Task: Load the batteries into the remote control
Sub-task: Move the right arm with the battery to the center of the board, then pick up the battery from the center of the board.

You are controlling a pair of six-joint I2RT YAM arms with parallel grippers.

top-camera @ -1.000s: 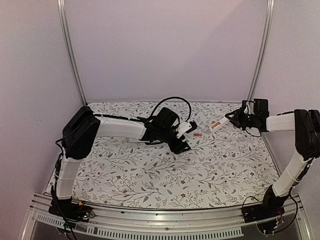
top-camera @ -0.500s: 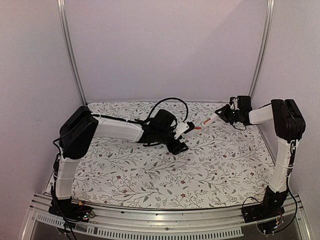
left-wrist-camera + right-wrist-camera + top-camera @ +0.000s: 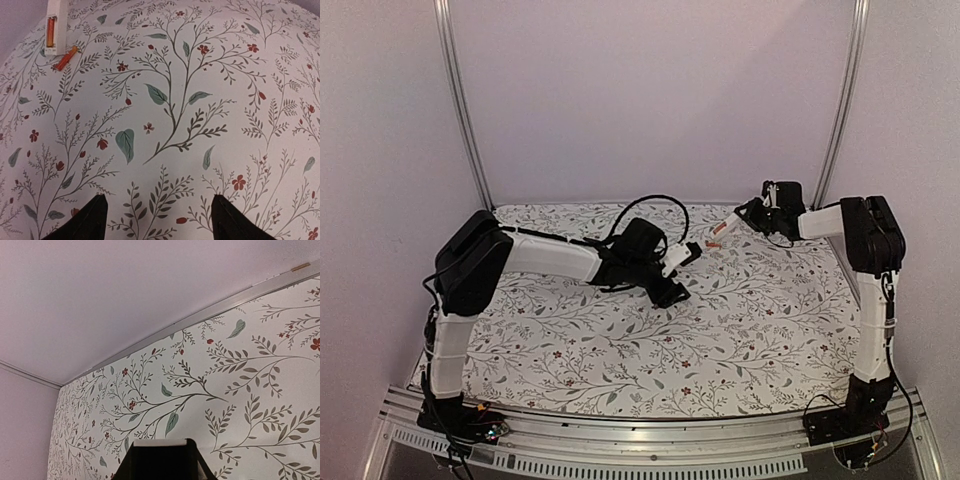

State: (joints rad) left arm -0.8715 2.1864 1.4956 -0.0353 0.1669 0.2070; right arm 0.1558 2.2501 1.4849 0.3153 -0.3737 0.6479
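Note:
The remote control (image 3: 722,229), a slim white bar, is held at the back of the table by my right gripper (image 3: 744,216), which is shut on it. In the right wrist view only its white edge (image 3: 161,442) shows between the dark fingers of the right gripper (image 3: 161,447). In the left wrist view the remote's end (image 3: 55,20) carries one orange battery (image 3: 50,25) in its open bay. A second battery (image 3: 66,58) lies loose on the cloth just beside it. My left gripper (image 3: 160,220) is open and empty, low over the cloth, well short of both (image 3: 670,285).
A floral cloth (image 3: 740,330) covers the table. Metal frame posts (image 3: 460,100) stand at the back corners, with a wall behind. A black cable (image 3: 660,200) loops over the left wrist. The right arm's elbow (image 3: 870,235) is by the right edge.
My right gripper has carried the remote left and toward the back wall, ending by the loose battery. My left gripper has drawn back slightly to the left.

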